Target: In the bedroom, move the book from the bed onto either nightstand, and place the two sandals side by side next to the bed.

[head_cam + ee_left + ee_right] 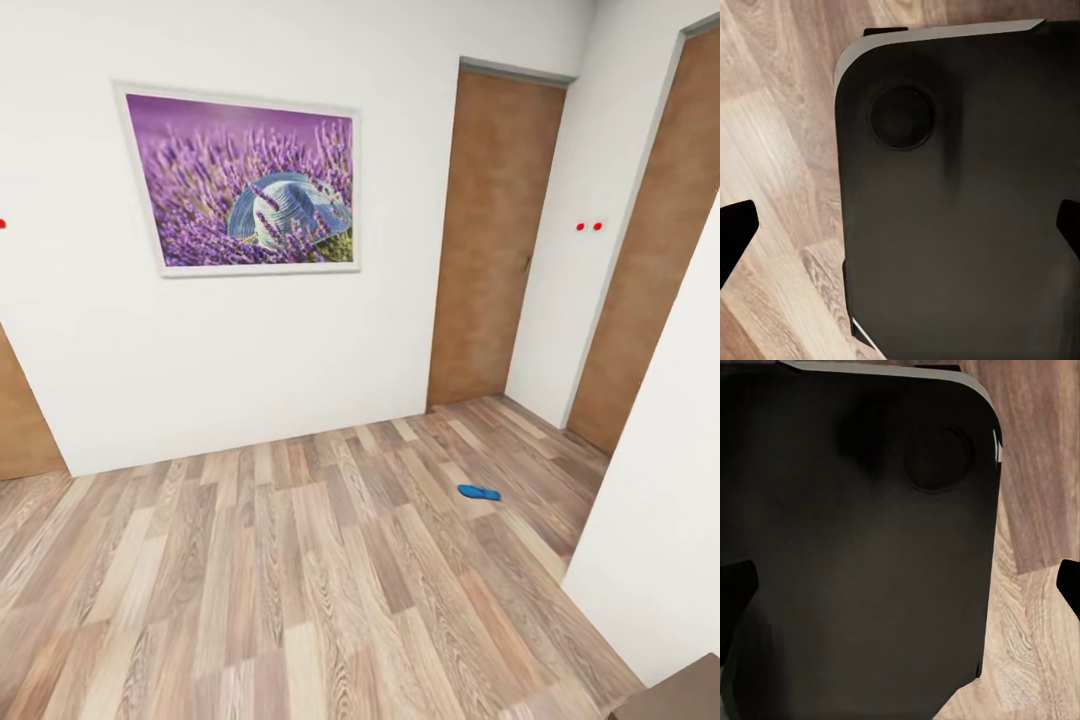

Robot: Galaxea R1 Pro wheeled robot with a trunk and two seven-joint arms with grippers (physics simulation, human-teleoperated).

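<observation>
White-walled room, wood-plank floor [300, 560] | blue sandal [479, 492] seen lying flat on floor near brown door [490, 240] | lavender picture [245, 180] hung on wall | both jaws spread wide, empty, above robot's dark base [960, 210]

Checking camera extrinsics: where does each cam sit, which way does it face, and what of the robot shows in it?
Head view: high on the robot, facing forward and down at a white wall with a lavender picture, brown doors, plank floor and one blue sandal; no arm in frame.
Left wrist view: looks down along its open fingers onto the robot's dark base and floor.
Right wrist view: the same, fingers open, base below.
Shared: both wrist views show base and plank floor.
</observation>
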